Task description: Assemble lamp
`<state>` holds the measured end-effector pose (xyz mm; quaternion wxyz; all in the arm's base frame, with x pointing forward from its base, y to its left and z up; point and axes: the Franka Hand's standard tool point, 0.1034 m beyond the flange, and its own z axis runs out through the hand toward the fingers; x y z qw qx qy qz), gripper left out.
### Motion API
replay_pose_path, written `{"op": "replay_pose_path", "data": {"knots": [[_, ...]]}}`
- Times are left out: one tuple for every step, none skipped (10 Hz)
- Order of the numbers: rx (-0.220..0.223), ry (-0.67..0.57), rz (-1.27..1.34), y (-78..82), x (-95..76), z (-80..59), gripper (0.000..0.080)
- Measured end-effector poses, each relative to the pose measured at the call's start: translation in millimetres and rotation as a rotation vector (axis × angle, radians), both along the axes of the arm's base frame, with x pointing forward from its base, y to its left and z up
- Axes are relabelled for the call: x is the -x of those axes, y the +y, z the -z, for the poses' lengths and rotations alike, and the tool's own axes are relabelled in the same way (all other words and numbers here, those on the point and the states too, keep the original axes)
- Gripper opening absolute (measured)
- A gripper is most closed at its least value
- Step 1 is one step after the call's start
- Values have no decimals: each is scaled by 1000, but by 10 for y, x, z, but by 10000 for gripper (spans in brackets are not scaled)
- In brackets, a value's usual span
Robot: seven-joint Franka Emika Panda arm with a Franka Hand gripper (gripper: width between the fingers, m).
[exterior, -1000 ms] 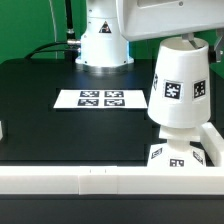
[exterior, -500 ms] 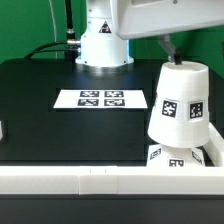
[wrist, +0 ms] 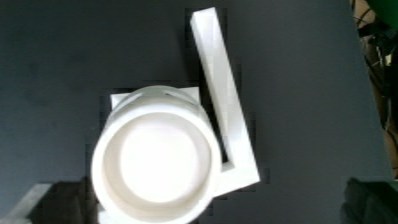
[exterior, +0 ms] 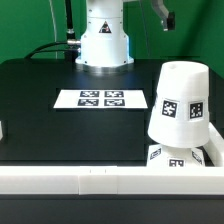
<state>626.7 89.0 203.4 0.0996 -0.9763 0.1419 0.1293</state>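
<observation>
Jaws are open: in the exterior view only a dark tip of the gripper [exterior: 163,17] shows near the upper edge, high above the table and touching nothing, and in the wrist view 2 blurred dark shapes sit at the lower corners of the picture, standing wide apart. Nothing hangs from that tip. Directly below, on the exterior view's right, the shade [exterior: 181,102] stands alone: a smooth white plastic cone with a flat, rimmed top, widening toward its lower rim, with a black-and-white square tag on each of 2 visible faces. It rests over the flat square base [exterior: 178,157], whose white edge and small tags peek out beneath it; the bulb is hidden. From above, the wrist view shows the shade [wrist: 157,153] as a glossy white oval rim around a bright centre, with the base's corners [wrist: 240,178] jutting out around it. White wall [exterior: 100,181] runs along the near edge of the matte black table [exterior: 60,128], turns up beside the lamp, and appears as a long pale bar [wrist: 217,70] from the wrist. Marker board [exterior: 101,99], thin and flat with 4 printed tags, lies near the table's middle, well behind and to the left of the shade.
</observation>
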Motion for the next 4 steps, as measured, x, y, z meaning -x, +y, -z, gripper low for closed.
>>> {"op": "replay_pose_path", "data": {"knots": [[0,0,0,-2,0,2,699],[0,0,0,-2,0,3,699],[0,1,0,-2,1,5,699],[0,1,0,-3,2,8,699]]}}
